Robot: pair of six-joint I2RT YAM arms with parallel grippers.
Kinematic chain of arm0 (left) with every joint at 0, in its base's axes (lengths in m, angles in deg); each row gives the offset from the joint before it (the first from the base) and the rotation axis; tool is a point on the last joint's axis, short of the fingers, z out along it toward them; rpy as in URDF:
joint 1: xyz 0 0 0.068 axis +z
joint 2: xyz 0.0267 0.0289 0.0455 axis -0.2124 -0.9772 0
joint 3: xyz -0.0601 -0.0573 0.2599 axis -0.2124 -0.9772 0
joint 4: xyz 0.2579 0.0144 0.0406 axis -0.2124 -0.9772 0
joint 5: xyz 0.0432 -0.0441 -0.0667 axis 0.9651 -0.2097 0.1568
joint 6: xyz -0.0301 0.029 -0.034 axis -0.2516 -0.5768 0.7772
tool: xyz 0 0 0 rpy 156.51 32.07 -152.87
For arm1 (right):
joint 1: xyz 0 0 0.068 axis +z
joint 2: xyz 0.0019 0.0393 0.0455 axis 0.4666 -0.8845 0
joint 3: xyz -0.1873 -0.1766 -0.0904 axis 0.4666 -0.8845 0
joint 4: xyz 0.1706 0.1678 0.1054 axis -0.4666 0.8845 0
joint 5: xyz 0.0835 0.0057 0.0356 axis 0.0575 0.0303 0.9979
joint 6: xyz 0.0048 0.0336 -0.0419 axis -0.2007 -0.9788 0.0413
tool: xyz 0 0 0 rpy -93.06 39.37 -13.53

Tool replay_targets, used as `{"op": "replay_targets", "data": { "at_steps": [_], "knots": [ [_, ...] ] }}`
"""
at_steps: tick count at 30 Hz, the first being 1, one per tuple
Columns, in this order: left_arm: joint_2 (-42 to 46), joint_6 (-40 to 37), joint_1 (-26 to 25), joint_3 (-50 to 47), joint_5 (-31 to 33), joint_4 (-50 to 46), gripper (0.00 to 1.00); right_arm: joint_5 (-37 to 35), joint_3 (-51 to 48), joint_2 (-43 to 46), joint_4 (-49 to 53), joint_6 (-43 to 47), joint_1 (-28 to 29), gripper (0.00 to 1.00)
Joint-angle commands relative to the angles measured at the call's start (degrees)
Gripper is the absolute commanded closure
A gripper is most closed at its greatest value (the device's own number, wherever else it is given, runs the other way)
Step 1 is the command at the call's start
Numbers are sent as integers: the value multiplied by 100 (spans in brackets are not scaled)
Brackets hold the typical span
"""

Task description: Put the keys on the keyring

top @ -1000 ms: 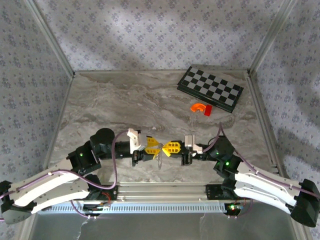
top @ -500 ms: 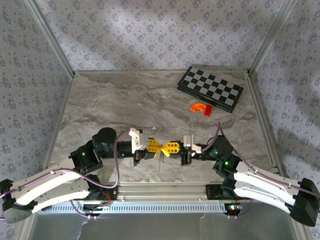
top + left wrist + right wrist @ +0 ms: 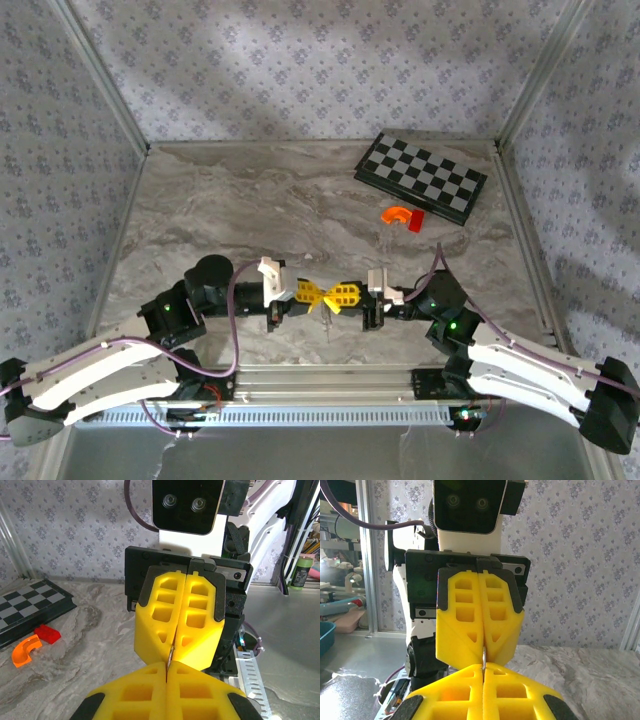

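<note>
Keyring | you see just a thin silvery edge, rest hidden between yellow fingers, above the near tabletop; left gripper clenched on it; right gripper clenched on it, tip to tip

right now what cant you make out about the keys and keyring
Top external: keys and keyring too small to pick out where the shut left gripper and right gripper meet tip to tip.
Left wrist: a metal sliver at the yellow fingers' seam; key or ring, unclear.
Right wrist: same sliver, the rest hidden by the fingers.
</note>
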Motion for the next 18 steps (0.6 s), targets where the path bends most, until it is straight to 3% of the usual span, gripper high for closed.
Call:
{"op": "replay_targets", "data": {
  "at_steps": [1, 5, 10, 18],
  "knots": [
    [31, 16, -42, 87, -49, 173, 100, 125, 45, 11, -355, -20, 5, 100],
    [121, -30, -43, 26, 92, 95, 100, -151, 38, 11, -169, 73, -5, 98],
    [279, -186, -43, 80, 357, -408, 100, -521, 149, -138, 48, 226, 2, 77],
    [522, -126, -42, 60, 788, -936, 100, -749, 365, -329, 213, 306, 3, 56]
  ]
}}
